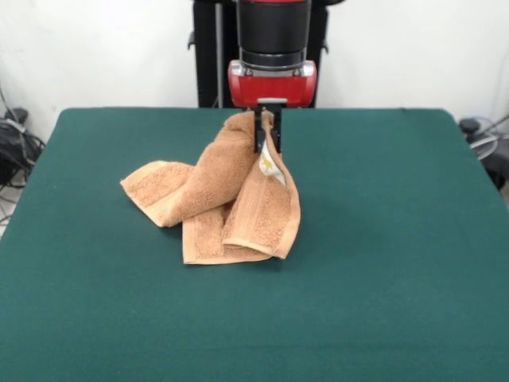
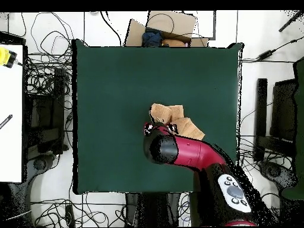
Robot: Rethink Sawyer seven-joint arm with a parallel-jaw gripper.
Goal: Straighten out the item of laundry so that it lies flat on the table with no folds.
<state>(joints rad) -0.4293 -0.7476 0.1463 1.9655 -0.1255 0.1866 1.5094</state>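
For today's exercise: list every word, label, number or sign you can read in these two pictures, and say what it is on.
No readable text.
White tag on the towel, just below the gripper: any print is too small to read.
Grey button panel on the robot arm: markings too blurred to read.

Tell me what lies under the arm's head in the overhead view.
The arm covers the gripper and the towel's lifted part. Only the towel's far folds and green table show beyond it. From the front, the gripper pinches the towel's raised edge.

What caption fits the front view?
Robot hand shut on a rumpled tan towel, lifting one part above the green table.
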